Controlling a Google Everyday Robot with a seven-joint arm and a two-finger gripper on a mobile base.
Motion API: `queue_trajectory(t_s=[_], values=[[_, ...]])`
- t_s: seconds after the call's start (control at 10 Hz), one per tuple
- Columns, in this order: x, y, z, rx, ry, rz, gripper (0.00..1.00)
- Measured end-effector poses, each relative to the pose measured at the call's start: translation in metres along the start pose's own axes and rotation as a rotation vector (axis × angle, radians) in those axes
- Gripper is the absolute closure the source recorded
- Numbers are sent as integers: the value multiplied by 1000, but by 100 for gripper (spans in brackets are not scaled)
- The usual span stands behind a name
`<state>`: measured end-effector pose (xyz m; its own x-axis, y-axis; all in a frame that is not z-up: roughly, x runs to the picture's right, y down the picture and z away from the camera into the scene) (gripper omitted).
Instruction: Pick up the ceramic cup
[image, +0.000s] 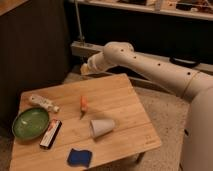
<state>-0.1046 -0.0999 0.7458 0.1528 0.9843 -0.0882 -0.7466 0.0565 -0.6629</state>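
The ceramic cup (102, 127) is small, white and tapered, and it lies on its side on the wooden table (131, 109), near the front middle, rim toward the left. My gripper (85, 69) hangs at the end of the white arm (150, 65) over the table's far edge. It is well behind and above the cup, touching nothing on the table, and I see nothing held in it.
A green bowl (30, 123) sits at the left. A white tube bottle (43, 103) lies behind it and a dark snack bar (50, 134) beside it. An orange item (83, 104) lies mid-table and a blue sponge (79, 157) at the front edge. A dark wall and shelving stand behind.
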Motion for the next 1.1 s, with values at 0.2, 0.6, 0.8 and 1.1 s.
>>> queue_trajectory(t_s=[0.2,0.6,0.8,1.1], values=[[-8,-3,-7,1,-11,3,30],[-36,25,-39,-68,92,-254,20],[-41,29,-48,-90,216,-276,20],[-43,34,-56,-105,300,-287,20]])
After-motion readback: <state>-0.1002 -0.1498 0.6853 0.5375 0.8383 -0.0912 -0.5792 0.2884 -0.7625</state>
